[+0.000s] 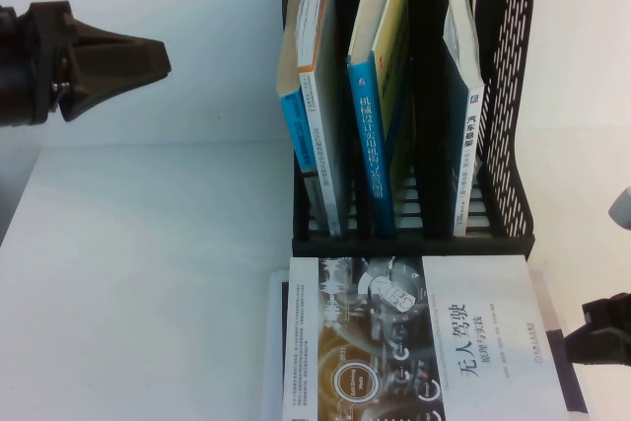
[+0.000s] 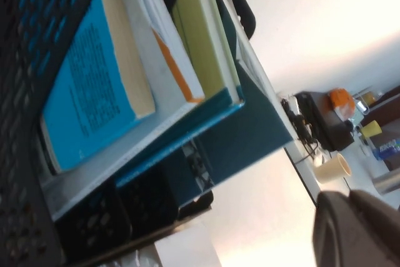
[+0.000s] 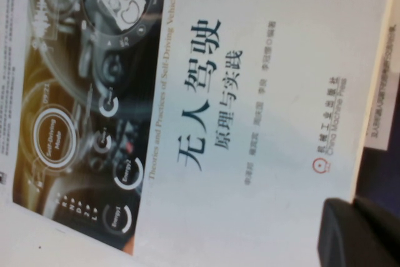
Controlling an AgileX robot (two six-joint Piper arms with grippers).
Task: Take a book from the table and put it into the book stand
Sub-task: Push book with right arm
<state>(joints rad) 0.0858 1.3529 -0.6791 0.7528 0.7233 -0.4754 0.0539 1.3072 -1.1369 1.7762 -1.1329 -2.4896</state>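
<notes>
Book point(image 1: 424, 342) lying flat at near desk edge w/ right gripper point(image 1: 603, 334) beside it, left gripper point(image 1: 148, 54) hovering far-left; finger states: both shut. Probably thin, floppy, slick; nothing gripping overhanging right edge.

Left tool point(image 1: 148, 54) dark brown-black, wedge-shaped, tapering to a blunt tip, right tool point(image 1: 592, 337) black, blocky, matte

So from my seat: the book stand point(image 1: 508, 96) sits at the far middle of the table point(image 1: 148, 273), with books upright in its slots, two in the left one, a leaning one in the middle, one on the right. The book point(image 1: 424, 342) lies flat right in front of the stand, touching its front edge. My left gripper point(image 1: 148, 56) hangs off to the stand's left, well apart; right gripper point(image 1: 582, 347) is just beside the book's right edge
</notes>
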